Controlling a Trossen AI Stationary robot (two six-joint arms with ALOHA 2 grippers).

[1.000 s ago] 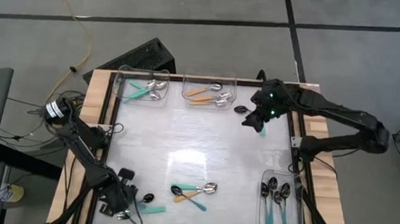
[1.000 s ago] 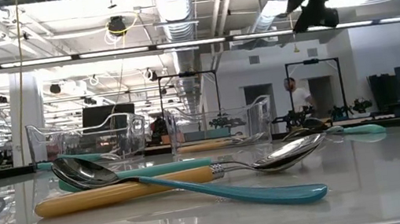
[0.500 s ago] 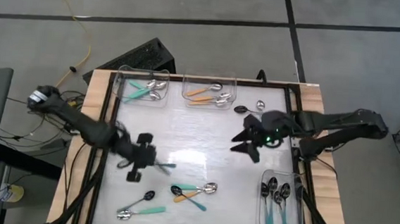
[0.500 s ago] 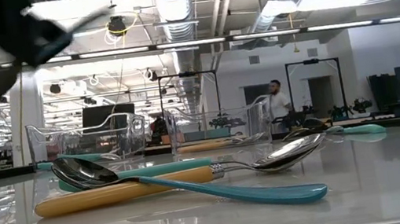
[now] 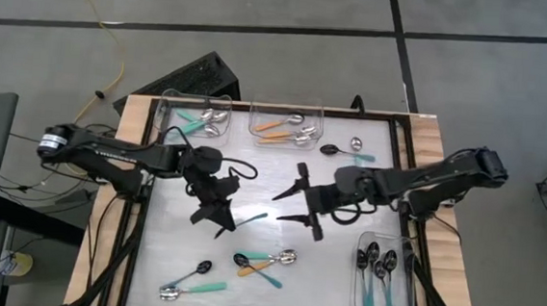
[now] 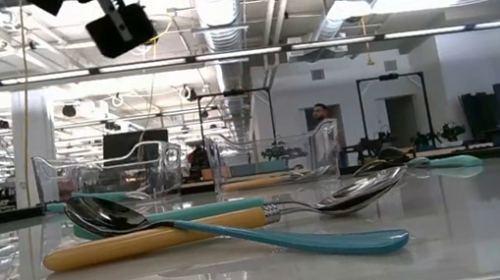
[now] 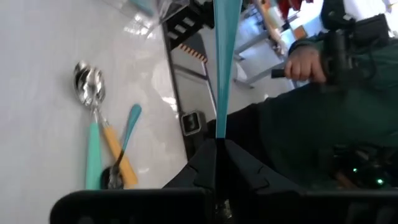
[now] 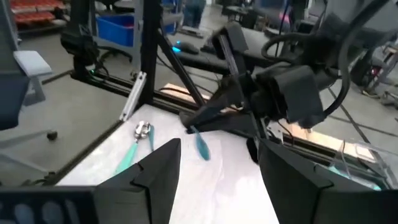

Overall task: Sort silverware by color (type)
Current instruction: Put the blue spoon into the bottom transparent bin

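My left gripper [image 5: 219, 212] hangs over the table's middle, shut on a teal-handled spoon [image 5: 252, 215] whose bowl shows past the fingertips. My right gripper [image 5: 280, 207] is open just to its right, fingers pointing at it; in the right wrist view its fingers [image 8: 155, 169] frame the teal handle [image 8: 200, 144]. A cluster of three spoons [image 5: 266, 261] lies on the table toward the near edge, handles crossed. A pair of spoons [image 5: 192, 282] lies near the near-left corner. Two more spoons [image 5: 343, 150] lie by the far right edge. My left gripper pinches the spoon's teal handle [image 7: 219, 127] between its two fingers. The handle's free end [image 7: 224, 37] sticks out sideways, across the fingers; the bowl end shows on the other side of them. The spoon is lifted clear of the table.
Two clear bins stand at the far edge, the left one [image 5: 196, 119] with teal spoons and the middle one [image 5: 287, 125] with orange-handled ones. A third bin [image 5: 385, 281] at the near right holds several black-bowled teal spoons. People move in the room behind.
My left gripper rose from the near-left corner with one spoon and carried it to the table's middle, leaving the pair behind. My right gripper swung from the far right edge toward the middle of the table.
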